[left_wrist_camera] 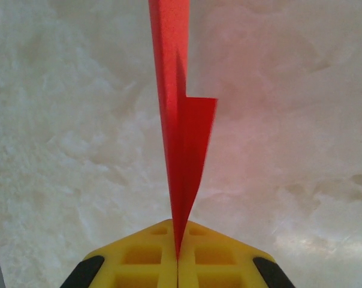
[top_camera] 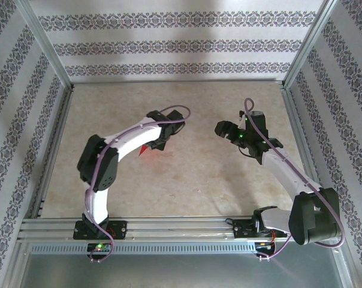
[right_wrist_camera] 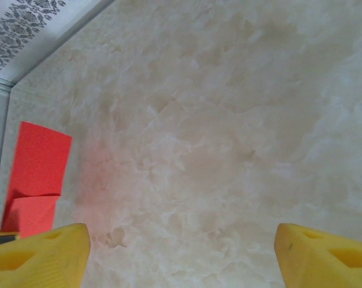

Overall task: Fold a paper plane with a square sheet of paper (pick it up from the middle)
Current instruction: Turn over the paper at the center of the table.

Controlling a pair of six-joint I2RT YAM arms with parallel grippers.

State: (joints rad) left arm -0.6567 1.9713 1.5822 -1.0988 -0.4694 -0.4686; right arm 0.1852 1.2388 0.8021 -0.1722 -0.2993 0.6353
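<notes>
Left wrist view: left end effector [left_wrist_camera: 178, 255] has its yellow fingers [left_wrist_camera: 142, 261] pressed together, clamped on the lower tip of the red paper [left_wrist_camera: 172, 120]. Paper stands edge-on betw the fingers and runs straight up to 12 o'clock, off the frame top. One flap juts toward 3 o'clock partway up. Paper is held above the desk [left_wrist_camera: 289, 150], a pale marbled surface w/ a pink glow beside the flap.

Top external view: left end effector [top_camera: 159, 141] sits approx 10 o'clock from mid-desk. A small red corner of the paper [top_camera: 146, 150] peeks out at its 7 o'clock, beside the white forearm. Right end effector [top_camera: 220, 128] sits approx 2 o'clock from mid-desk and points toward 9 o'clock, facing the left one w/ a plain gap betw them, not touching.

Right wrist view: right end effector [right_wrist_camera: 181, 237] has jaws wide apart, yellow fingers [right_wrist_camera: 43, 255] at the 7 & 5 o'clock corners, desk surface seen betw them. Red paper [right_wrist_camera: 37, 171] shows at the 9 o'clock edge as a flat stepped shape. Patterned wall [right_wrist_camera: 37, 24] at 11 o'clock corner.
</notes>
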